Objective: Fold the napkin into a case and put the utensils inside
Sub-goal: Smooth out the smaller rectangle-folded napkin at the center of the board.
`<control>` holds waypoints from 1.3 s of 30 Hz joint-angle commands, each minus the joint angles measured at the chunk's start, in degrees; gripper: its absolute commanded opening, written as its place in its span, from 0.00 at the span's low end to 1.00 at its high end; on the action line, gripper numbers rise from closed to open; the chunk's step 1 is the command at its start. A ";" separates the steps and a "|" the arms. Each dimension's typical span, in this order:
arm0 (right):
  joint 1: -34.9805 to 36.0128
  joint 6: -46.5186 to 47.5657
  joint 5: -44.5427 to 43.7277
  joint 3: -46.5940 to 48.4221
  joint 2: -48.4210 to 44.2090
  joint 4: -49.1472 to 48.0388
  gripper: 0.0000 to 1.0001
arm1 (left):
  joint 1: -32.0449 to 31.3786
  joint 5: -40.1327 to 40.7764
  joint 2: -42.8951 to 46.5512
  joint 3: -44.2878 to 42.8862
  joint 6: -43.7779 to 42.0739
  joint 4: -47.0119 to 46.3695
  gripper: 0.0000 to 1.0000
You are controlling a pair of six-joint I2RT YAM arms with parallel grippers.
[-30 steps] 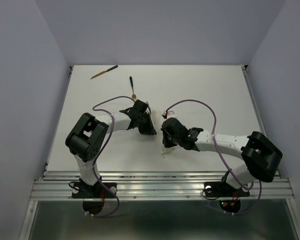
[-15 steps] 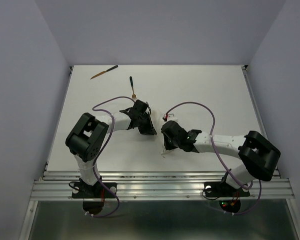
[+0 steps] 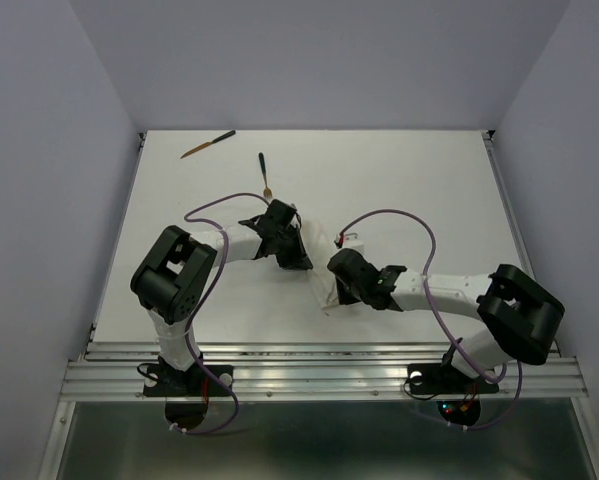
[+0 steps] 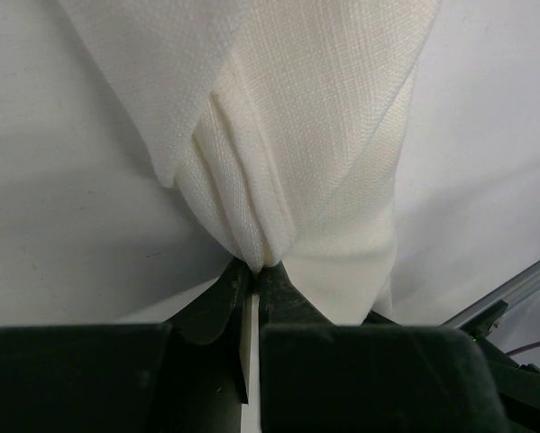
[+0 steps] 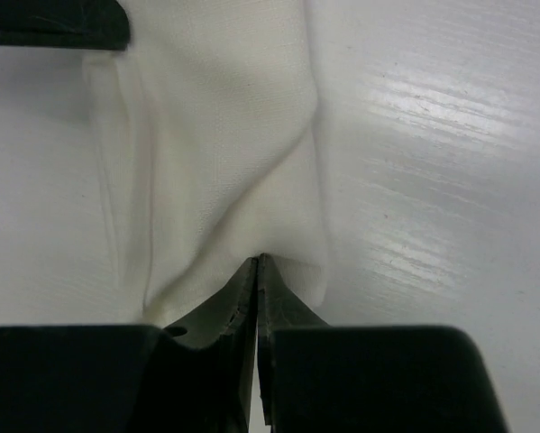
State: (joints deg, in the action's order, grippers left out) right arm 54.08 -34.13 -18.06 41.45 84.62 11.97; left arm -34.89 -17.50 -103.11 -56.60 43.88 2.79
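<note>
The white napkin lies folded into a narrow strip in the middle of the table, stretched between both grippers. My left gripper is shut on its bunched, pleated middle, the fingertips pinching the folds. My right gripper is shut on one end of the cloth, its tips closed on a fold. Two brown wooden utensils with dark ends lie apart left of centre: one near the back edge, one just beyond the left gripper.
Purple cables loop over both arms. The left gripper's black body shows at the top left of the right wrist view. A metal rail runs along the table's near edge.
My right gripper has moved a little right and toward the near edge with the napkin end in it, drawing more cloth into view. The left arm has stayed still.
</note>
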 commanded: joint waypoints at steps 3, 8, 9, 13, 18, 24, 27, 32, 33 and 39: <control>0.41 -0.50 0.75 -0.32 3.09 -1.86 0.07 | -0.26 2.73 -0.86 0.35 0.24 1.08 0.00; 0.41 0.29 -3.55 0.12 -1.11 -1.25 0.08 | -0.26 2.64 -1.92 0.09 1.74 -0.59 0.00; 0.41 0.55 -4.43 0.90 -1.99 -0.20 0.09 | -0.26 2.64 -2.18 -0.09 2.52 -0.85 0.00; 0.41 3.71 -10.57 3.89 -5.51 2.00 0.14 | -0.35 2.38 -3.06 -1.40 4.54 -2.26 0.00; -0.12 6.18 -11.73 7.85 -4.64 2.89 0.18 | -0.61 1.94 -4.12 -3.43 4.81 -2.35 0.00; -0.12 7.15 -9.54 10.93 -1.65 2.80 0.20 | -0.88 1.59 -2.98 -2.38 2.27 -1.56 0.21; -0.12 7.76 -9.27 11.89 -0.60 2.80 0.20 | -0.88 1.94 -1.49 -0.89 1.83 -1.38 0.30; -0.12 8.46 -8.48 12.42 0.55 2.62 0.22 | -0.88 2.03 0.54 0.61 1.21 -0.85 0.38; -0.12 8.47 -8.39 12.34 0.63 2.54 0.22 | -0.88 2.11 1.06 0.87 1.04 -0.77 0.39; -0.12 8.82 -7.43 12.95 1.95 2.45 0.29 | -0.88 2.82 3.70 1.05 0.16 0.81 0.40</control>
State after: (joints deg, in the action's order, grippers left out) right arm 54.04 -26.41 -25.85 51.57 85.60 14.98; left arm -35.55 -16.62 -103.18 -56.60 46.15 0.12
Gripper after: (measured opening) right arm 0.271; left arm 0.388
